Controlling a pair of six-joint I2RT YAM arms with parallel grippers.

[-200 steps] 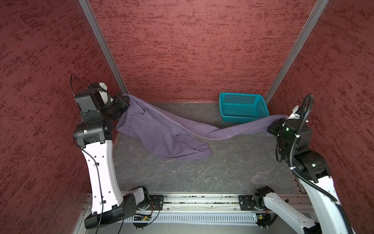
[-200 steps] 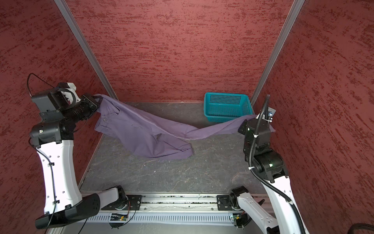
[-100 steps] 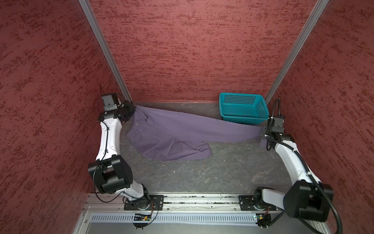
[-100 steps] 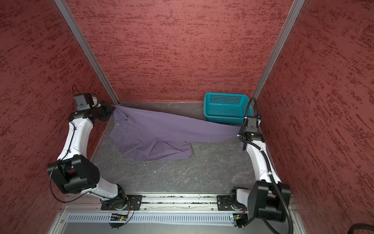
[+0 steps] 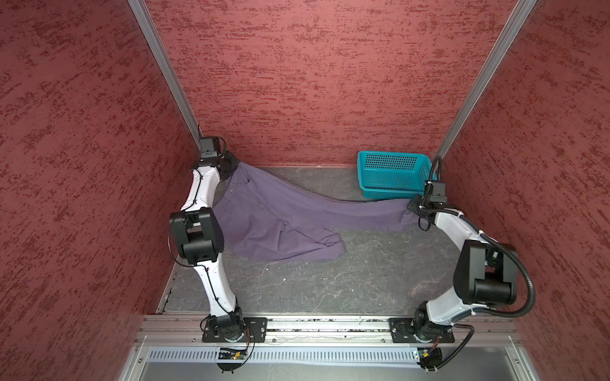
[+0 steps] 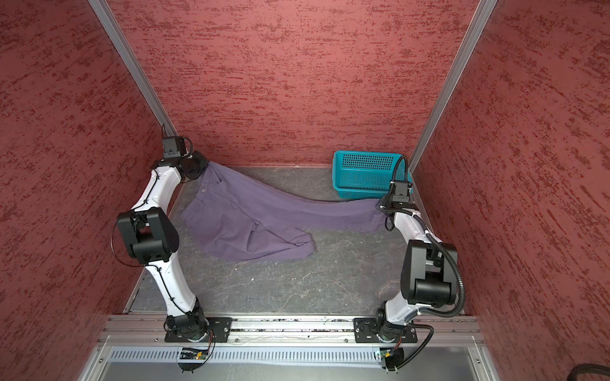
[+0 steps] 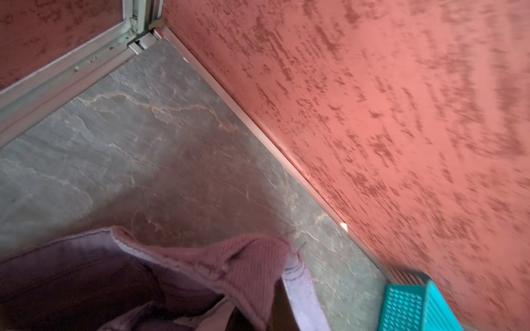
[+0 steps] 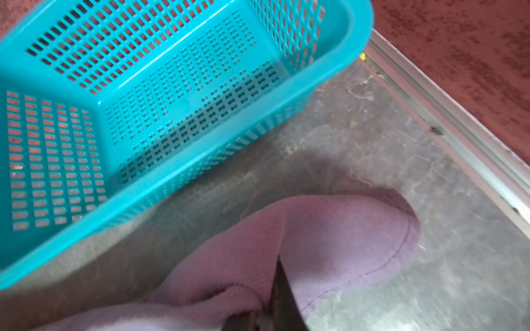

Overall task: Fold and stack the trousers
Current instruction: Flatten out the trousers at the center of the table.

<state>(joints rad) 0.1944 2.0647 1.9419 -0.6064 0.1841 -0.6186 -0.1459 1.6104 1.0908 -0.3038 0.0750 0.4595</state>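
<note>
**Item:** trousers (image 5: 280,211), one pair, dusty purple, soft cloth.

**Location:** lying on the surface (image 5: 330,290) along its far side, strung between the two arms. No part is in the teal basket (image 5: 392,157), which stands in the far right corner and looks empty in the right wrist view.

**Condition:** unfolded.
- The waist end (image 5: 242,174) is lifted at the far left corner.
- The long leg (image 5: 363,212) is drawn out straight to the right and passes just in front of the basket.
- The short-lying leg (image 5: 313,244) is doubled back and rumpled near the middle of the surface.

**Left tool** (image 5: 231,166): pressed together on the waist end (cloth crowds the near edge of the left wrist view).

**Right tool** (image 5: 414,207): at the hem of the long leg. Cloth lies against one dark finger (image 8: 282,298), but I cannot tell whether it is pinched or let loose.

**Progress, as judged:** early.
- Done: the garment is pulled out lengthwise, with one leg straight.
- Outstanding: straightening the rumpled leg, laying leg on leg, every fold across the length, and the stacking.
</note>
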